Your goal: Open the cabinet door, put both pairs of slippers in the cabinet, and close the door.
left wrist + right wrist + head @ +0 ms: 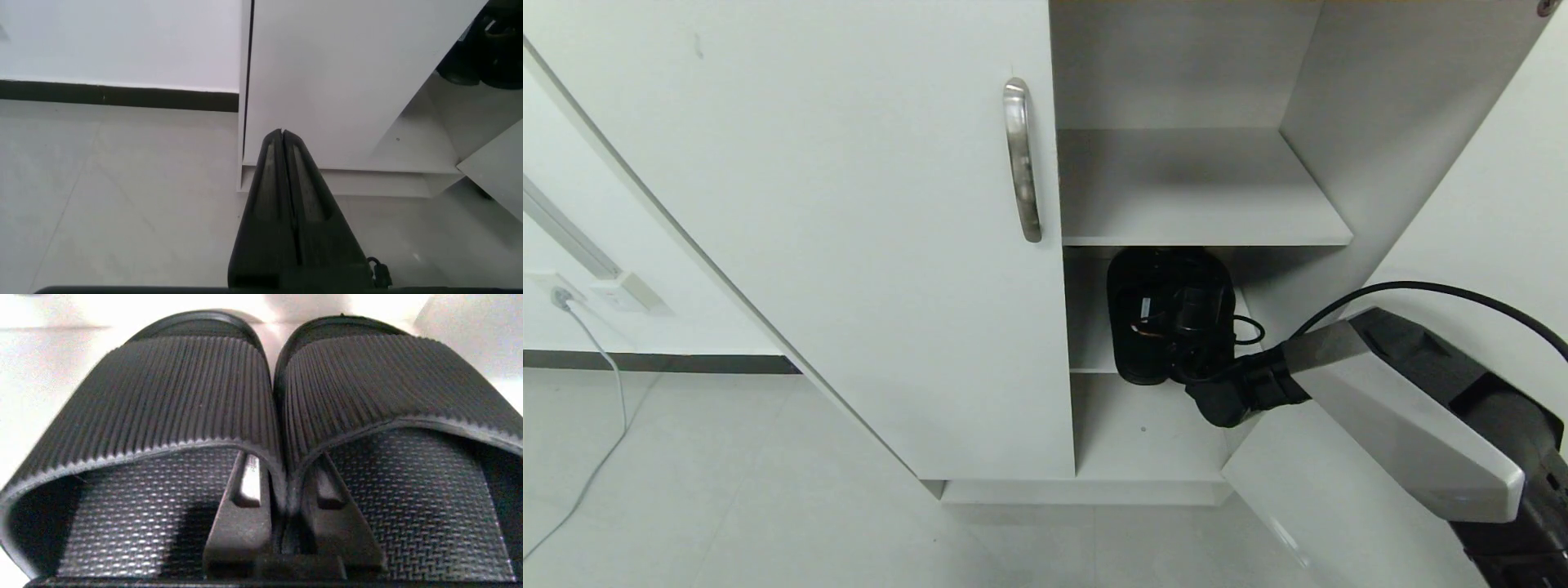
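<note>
The right gripper [282, 502] has one of its fingers [243, 494] under the ribbed strap of each shoe of the black slippers [196, 400], and the two fingers are clamped on the adjoining inner side walls, holding the pair side by side with the toes pointing away from the wrist. In the head view the same right gripper [1188, 327] is inside the cabinet [1372, 122], in its open right half, with the black slippers [1147, 322] at the lower shelf [1086, 327]; their near end overhangs the front edge of that shelf. Whether the soles rest on the shelf cannot be told. The upper shelf [1192, 188] lies directly above the pair, and the lower shelf directly below. The right arm enters the cabinet from its open side, passing in front of the open right door [1494, 212], which stands swung outward. The left door [833, 204] is shut, and its metal handle [1022, 159] stands upright beside the opening. The left gripper [282, 135] hangs above the tiled floor [122, 196], in front of the base of the cabinet [343, 82] on its shut side, apart from it; its fingers [265, 188] are pressed flat together with nothing between them.
</note>
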`<state>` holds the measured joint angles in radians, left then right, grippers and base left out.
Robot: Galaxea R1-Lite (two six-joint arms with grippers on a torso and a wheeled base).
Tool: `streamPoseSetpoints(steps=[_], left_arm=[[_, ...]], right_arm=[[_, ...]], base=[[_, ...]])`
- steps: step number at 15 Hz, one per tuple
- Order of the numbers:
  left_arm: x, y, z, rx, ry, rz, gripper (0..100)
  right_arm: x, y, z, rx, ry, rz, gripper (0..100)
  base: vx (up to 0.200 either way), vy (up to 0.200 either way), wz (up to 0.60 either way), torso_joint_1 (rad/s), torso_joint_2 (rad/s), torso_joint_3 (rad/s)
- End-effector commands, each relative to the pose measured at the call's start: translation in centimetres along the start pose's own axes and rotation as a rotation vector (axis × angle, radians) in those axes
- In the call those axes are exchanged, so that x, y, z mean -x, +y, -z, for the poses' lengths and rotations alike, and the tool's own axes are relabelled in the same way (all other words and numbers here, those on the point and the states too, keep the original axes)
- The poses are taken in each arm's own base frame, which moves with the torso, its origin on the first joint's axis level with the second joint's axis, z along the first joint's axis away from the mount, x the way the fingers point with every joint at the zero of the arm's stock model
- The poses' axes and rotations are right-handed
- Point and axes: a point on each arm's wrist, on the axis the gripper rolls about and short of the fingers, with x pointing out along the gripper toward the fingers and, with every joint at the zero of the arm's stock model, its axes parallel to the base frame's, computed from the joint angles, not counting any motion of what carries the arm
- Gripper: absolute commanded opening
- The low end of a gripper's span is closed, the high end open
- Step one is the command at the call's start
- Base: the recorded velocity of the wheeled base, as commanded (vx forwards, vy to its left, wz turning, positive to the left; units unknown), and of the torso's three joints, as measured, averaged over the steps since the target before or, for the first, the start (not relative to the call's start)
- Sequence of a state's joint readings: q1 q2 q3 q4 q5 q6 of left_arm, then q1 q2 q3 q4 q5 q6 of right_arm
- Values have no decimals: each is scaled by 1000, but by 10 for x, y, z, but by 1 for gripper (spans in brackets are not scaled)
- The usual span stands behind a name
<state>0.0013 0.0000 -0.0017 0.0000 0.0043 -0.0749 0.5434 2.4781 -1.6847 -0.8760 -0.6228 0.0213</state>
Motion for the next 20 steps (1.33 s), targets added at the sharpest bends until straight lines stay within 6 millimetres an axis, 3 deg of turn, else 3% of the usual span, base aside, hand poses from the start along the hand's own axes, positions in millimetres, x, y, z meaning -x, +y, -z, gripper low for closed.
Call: streamPoseSetpoints(steps=[1, 15, 16, 20], left_arm=[[0, 0, 0, 0, 2, -1, 0], [0, 0, 0, 0, 0, -1, 0], [0, 0, 0, 0, 0, -1, 0], [0, 0, 0, 0, 2, -1, 0]], right_arm=[[-4, 3, -9, -12, -19, -5, 0], [-8, 0, 3, 38, 56, 2, 0], [-8, 0, 3, 37, 56, 2, 100], [3, 0, 4, 48, 76, -4, 100]], base=[[0, 0, 0, 0, 0, 0], [0, 0, 0, 0, 0, 0], [0, 0, 0, 0, 0, 0], [0, 0, 0, 0, 0, 0]])
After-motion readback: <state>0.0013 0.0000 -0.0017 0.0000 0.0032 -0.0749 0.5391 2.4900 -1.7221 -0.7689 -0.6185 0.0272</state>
